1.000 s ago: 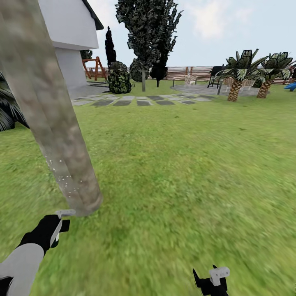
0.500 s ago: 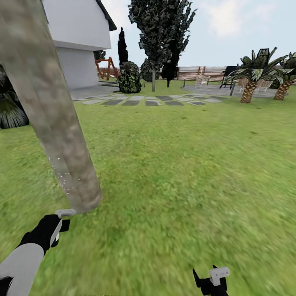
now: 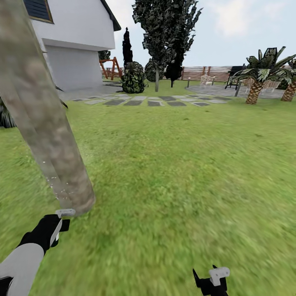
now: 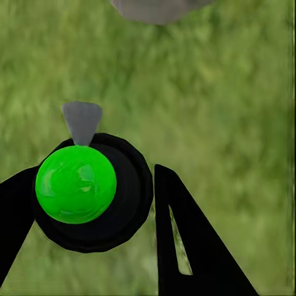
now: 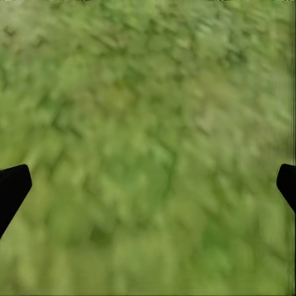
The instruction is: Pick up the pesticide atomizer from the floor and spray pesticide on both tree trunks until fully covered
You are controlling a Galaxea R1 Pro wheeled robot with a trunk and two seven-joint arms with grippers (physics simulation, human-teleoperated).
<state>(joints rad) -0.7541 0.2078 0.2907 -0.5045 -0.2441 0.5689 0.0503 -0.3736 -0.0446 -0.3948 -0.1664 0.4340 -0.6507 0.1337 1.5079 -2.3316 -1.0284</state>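
Observation:
A thick mottled beige-grey tree trunk [image 3: 45, 135] leans across the left of the head view, and white specks dot its lower part. Just below its base my left gripper [image 3: 51, 230] is shut on the pesticide atomizer [image 3: 65, 213], whose grey nozzle points at the trunk. In the left wrist view the atomizer [image 4: 77, 184] is a black body with a bright green ball top, between the black fingers [image 4: 179, 240], with the trunk base [image 4: 157, 7] beyond. A second tree [image 3: 157, 80] stands far off by the paving. My right gripper [image 3: 211, 281] hangs open over grass [image 5: 148, 123].
A white house with a garage door [image 3: 74, 65] stands at the back left. Grey stepping stones [image 3: 148, 100] cross the lawn towards a patio. Palms [image 3: 257, 82] grow at the far right before the slatted fence [image 3: 197, 73]. A dark conifer [image 3: 127, 47] and a bush [image 3: 132, 78] flank the far tree.
The whole picture has shifted right, so the camera has turned left; more of the house shows. The trunk base sits slightly further left. Both arms keep their pose.

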